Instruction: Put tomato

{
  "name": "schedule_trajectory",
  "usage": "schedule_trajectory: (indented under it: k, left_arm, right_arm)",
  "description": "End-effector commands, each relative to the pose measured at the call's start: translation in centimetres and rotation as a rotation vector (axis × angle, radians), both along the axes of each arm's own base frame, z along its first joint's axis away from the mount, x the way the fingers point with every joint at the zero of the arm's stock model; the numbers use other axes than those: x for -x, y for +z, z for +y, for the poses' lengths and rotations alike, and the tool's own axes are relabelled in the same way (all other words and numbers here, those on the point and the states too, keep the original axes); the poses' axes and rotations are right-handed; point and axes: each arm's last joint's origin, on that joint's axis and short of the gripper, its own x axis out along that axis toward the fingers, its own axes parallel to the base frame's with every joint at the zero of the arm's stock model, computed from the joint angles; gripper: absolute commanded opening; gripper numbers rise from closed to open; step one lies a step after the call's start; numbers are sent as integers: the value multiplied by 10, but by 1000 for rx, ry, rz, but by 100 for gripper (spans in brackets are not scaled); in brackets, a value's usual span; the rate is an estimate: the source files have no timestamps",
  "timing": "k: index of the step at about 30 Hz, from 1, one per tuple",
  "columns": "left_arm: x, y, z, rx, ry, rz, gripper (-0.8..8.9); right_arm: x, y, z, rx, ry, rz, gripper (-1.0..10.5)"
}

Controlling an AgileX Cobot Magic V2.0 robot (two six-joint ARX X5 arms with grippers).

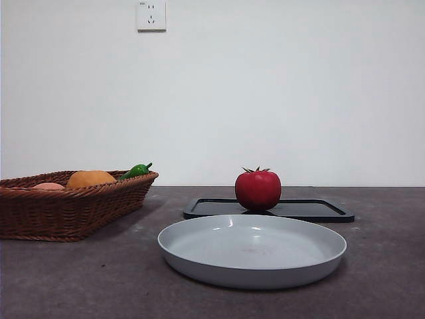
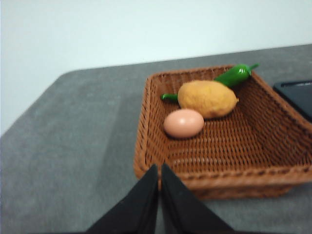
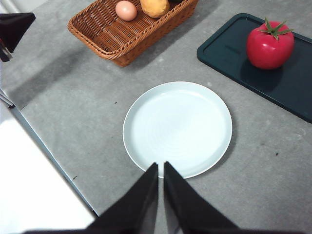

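Nearest us in the front view sits the pale plate, bare and set in the middle of the table, which we read as the likely landing spot for the fruit. Behind it the tomato stands upright, stem up, on the black tray, apart from the plate. At the side, the wicker basket keeps the other produce together: an orange fruit, an egg and a green pepper.

Our right gripper hangs high, short of the near rim of the plate, jaws pressed together and holding nothing; the tomato lies well beyond it, across the plate on the tray. Our left gripper waits short of the basket's near wall, jaws likewise closed and empty, well apart from the tomato.
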Motion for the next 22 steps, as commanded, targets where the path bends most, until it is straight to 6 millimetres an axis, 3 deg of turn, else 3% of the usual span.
schedule_trajectory:
  k: [1,22]
  left_arm:
    - [-1,-10,0,8,8,51,8]
    - [0,-10,0,32,12,58,8]
  right_arm:
    - [0,3,1,-14,3,-6,7]
    - [-2,5,2,-24,3,-25,7]
